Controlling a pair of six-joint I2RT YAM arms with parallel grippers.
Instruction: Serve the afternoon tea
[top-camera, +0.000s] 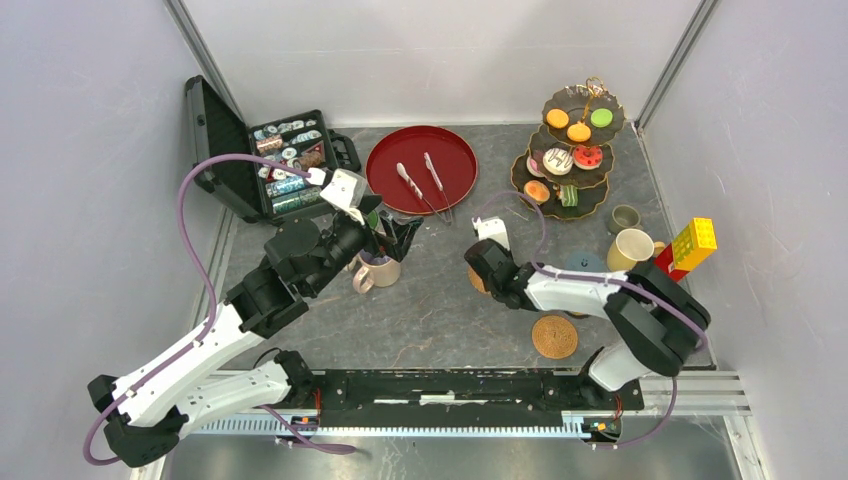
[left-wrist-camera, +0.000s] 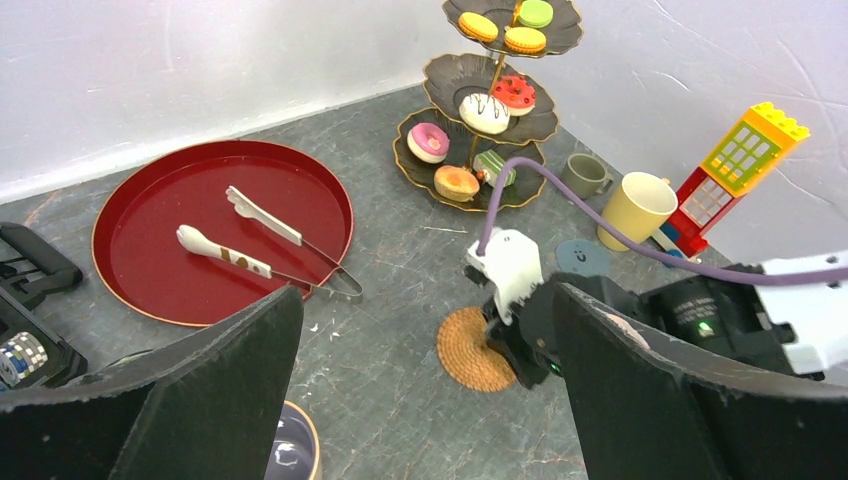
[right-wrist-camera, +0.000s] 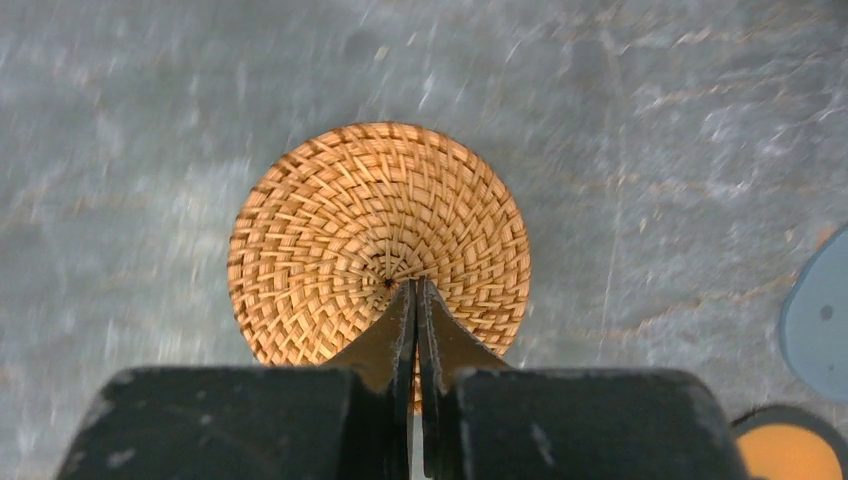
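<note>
Round red tray (top-camera: 385, 178) sat at the back with one pair of tongs (top-camera: 412, 186) on it, open black case (top-camera: 216, 150) just left. Woven coaster (top-camera: 554, 336) up front, brick tower (top-camera: 692, 245) far right.

The whole bench (top-camera: 430, 310) is viewed from above and behind the arm bases. From the left wrist, a low oblique view is taken across the bench toward its far right corner, with the red tray (left-wrist-camera: 140, 215) and tiered stand (left-wrist-camera: 445, 78) included. From the right wrist, the woven coaster (right-wrist-camera: 330, 220) is seen straight down, very near; it is shared by all three views.
</note>
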